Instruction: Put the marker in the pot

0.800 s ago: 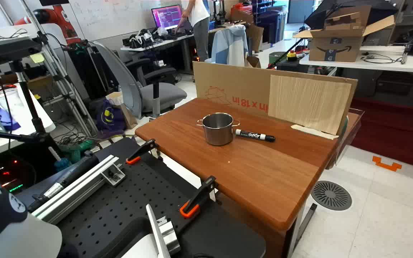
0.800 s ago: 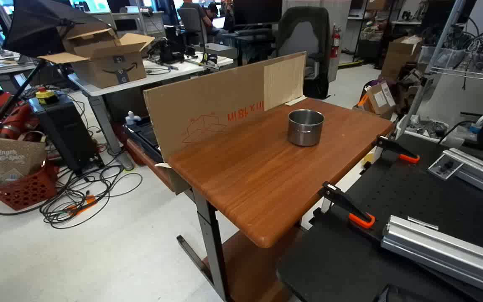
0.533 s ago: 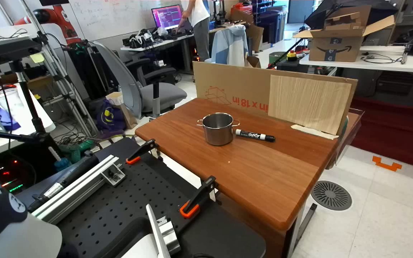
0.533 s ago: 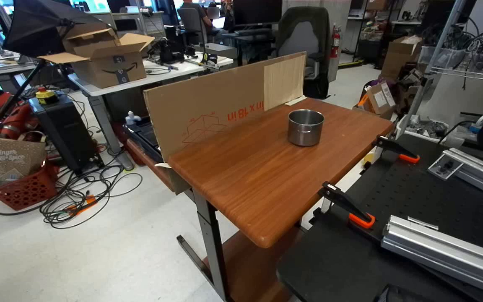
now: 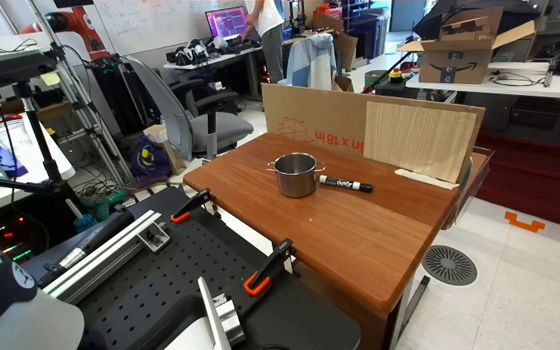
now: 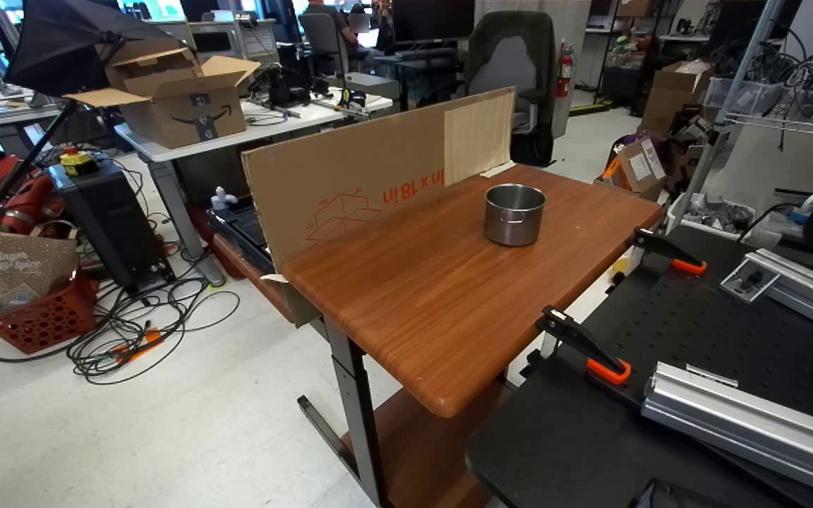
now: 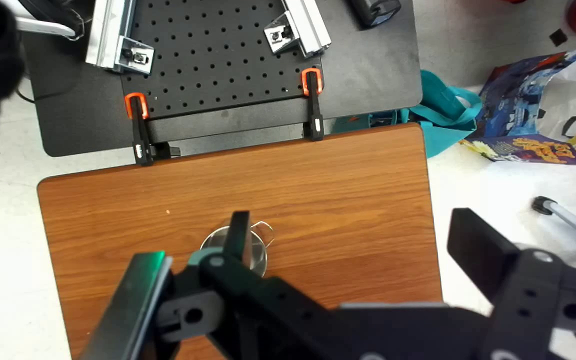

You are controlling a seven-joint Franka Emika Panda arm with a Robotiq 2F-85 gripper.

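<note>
Unmoved marker [image 5: 346, 183] beside pot [image 5: 296, 181], gripper [image 7: 354, 231] spread

In an exterior view, your Expo marker [image 5: 345, 183] lies on the table [image 5: 358, 233], right of the pot [image 5: 296, 181], behind 2 clamps [image 5: 271, 262].

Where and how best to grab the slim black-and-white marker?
Probably mid-barrel, from above, pinching across its width: the slim marker lies flat on the brown wooden table. Its white end sits close beside the round silvery metal pot, so that end likely leaves less room.
</note>
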